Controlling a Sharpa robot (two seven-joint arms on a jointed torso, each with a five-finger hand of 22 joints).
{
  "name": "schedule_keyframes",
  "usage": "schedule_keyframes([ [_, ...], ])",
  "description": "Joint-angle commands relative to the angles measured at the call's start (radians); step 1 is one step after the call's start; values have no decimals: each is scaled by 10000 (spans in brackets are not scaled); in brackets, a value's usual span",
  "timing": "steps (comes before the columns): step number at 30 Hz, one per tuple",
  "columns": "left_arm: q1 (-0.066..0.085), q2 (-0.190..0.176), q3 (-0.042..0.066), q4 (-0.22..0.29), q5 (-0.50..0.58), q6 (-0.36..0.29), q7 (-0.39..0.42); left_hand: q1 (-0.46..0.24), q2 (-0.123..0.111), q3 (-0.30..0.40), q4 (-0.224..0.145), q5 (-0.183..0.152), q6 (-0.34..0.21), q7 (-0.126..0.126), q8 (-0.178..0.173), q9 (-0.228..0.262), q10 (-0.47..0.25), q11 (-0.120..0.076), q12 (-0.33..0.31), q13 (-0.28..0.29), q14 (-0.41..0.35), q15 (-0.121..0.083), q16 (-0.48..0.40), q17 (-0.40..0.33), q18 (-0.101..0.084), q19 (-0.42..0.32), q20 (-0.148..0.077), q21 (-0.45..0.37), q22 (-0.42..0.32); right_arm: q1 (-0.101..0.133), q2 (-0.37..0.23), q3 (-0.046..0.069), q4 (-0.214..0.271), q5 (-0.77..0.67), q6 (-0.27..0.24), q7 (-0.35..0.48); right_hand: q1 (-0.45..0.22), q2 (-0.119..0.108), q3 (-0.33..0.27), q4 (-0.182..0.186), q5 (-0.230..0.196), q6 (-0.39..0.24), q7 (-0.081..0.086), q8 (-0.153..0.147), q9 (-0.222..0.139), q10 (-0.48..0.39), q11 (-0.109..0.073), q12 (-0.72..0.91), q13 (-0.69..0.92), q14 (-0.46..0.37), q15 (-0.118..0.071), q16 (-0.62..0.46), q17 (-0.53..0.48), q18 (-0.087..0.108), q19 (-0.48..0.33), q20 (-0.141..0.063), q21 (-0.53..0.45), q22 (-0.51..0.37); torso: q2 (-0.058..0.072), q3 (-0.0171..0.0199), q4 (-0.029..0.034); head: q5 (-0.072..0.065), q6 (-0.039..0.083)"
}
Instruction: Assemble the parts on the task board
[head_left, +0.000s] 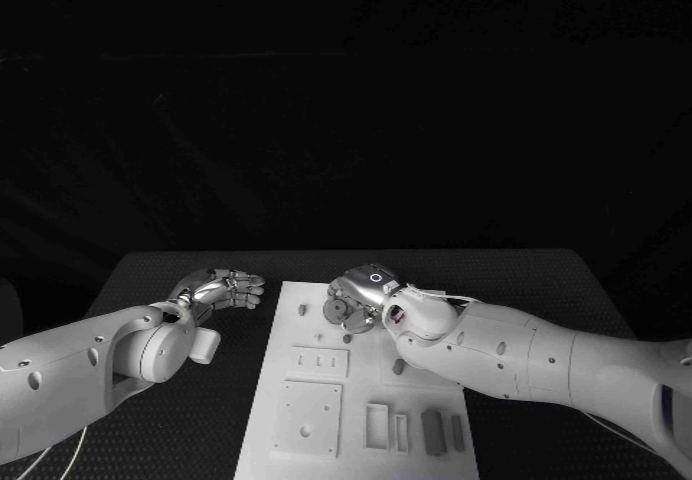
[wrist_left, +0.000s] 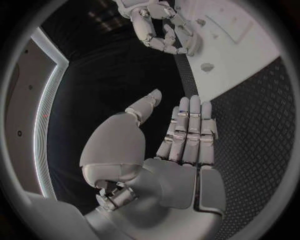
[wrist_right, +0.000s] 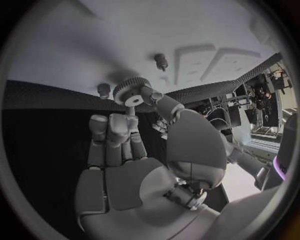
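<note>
The white task board (head_left: 296, 455) lies in the middle of the black table. My right hand (head_left: 364, 293) hovers over the board's far end and pinches a small toothed gear (head_left: 338, 310) between thumb and fingers. In the right wrist view the gear (wrist_right: 129, 92) sits at the fingertips, close to two short pegs (wrist_right: 161, 61) (wrist_right: 104, 90) standing on the board (wrist_right: 75, 45). My left hand (head_left: 225, 289) is over the table just left of the board's far corner. In its wrist view the left hand (wrist_left: 184, 132) has its fingers stretched out and holds nothing.
A square plate with holes and an oblong plate with three slots sit on the board's near left. Several narrow grey pieces and slots (head_left: 433, 432) lie at its near right, with one small piece (head_left: 400, 367) further up. Black table surface (head_left: 173, 265) surrounds the board.
</note>
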Motion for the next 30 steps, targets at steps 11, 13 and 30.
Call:
schedule_keyframes([
  [11, 6, 48, 9, -10, 2, 53, 115, -61, -12, 10, 41, -24, -57, -24, -59, 17, -23, 14, -58, 14, -34, 21, -12, 16, 198, -63, 22, 59, 214, -6, 94, -2, -227, -318, 297, -159, 10, -38, 14, 50, -99, 457, 422, 118, 102, 33, 4, -68, -1, 27, -56, -58, 16, 408, 58, -31, -76, 12, 0, 7, -3, -15, 1],
  [13, 6, 48, 9, -15, 2, 51, 114, -61, -12, 10, 41, -23, -57, -24, -60, 17, -23, 14, -57, 15, -34, 21, -12, 16, 198, -64, 22, 59, 214, -7, 125, -3, -272, -302, 317, -148, 9, -51, 15, 45, -110, 442, 427, 108, 97, 29, 8, -75, 0, 27, -52, -63, 16, 408, 54, -33, -83, 11, 2, 1, 4, -20, -1],
  [30, 6, 54, 9, -32, 4, 46, 112, -65, -14, 8, 41, -24, -57, -23, -62, 23, -24, 14, -58, 19, -35, 22, -13, 16, 197, -68, 23, 59, 214, -7, 230, -24, -485, -11, 432, -82, -47, -207, -139, -66, -198, -525, 712, -426, -172, -84, 278, -166, 53, 14, 190, -159, 45, 408, 27, -18, -179, 24, -4, -7, -4, -15, -7],
])
